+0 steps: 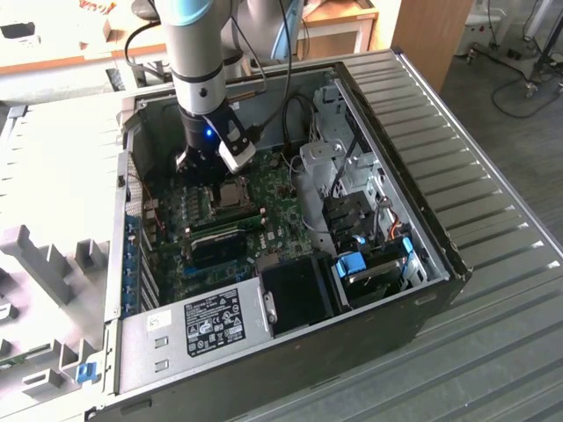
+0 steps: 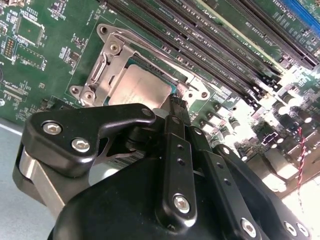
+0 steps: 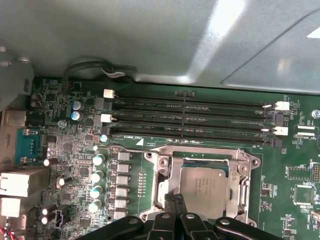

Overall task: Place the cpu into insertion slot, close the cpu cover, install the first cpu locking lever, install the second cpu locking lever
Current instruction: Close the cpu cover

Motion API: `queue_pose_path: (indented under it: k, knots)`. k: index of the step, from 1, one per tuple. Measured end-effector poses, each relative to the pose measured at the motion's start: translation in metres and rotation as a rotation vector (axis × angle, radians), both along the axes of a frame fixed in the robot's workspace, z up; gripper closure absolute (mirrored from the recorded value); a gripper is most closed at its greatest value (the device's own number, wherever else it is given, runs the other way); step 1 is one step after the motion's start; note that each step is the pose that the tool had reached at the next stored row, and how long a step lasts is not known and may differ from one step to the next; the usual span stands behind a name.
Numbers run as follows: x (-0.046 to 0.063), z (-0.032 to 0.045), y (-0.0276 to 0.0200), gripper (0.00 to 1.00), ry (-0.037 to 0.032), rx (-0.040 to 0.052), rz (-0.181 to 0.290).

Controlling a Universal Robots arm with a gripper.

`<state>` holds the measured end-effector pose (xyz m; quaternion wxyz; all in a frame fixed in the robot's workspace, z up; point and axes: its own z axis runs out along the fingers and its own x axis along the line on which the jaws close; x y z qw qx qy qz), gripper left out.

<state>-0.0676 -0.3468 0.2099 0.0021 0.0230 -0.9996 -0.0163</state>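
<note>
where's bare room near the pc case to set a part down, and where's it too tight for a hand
Bare: the ribbed grey table along the exterior view's right of the computer case. Crowded: inside the case, where the gripper hangs by the cpu beside the memory slots, with cables and drive bays alongside; grey foam blocks fill the case's other side.

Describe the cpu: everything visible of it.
The cpu is a flat square chip with a silvery-grey, matt metal top. It lies level in the insertion slot, beside the long memory slots. The cpu cover frames it, and its top shows through the cover's window. The shut gripper hangs at one edge of it; whether they touch cannot be told.
</note>
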Motion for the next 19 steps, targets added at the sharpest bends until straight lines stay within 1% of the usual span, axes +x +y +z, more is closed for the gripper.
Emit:
queue_pose_path:
  k: [5,10,15,19]
  knots:
    - [0.0,0.0001,0.0,0.89,0.0001,-0.0001,-0.009]
    - [0.0,0.0041,0.0,0.89,0.0001,-0.0002,-0.009]
    - [-0.0004,0.0043,0.0001,0.89,0.0,-0.0001,-0.009]
    - [-0.0009,0.0043,0.0021,0.89,0.0001,-0.0002,-0.009]
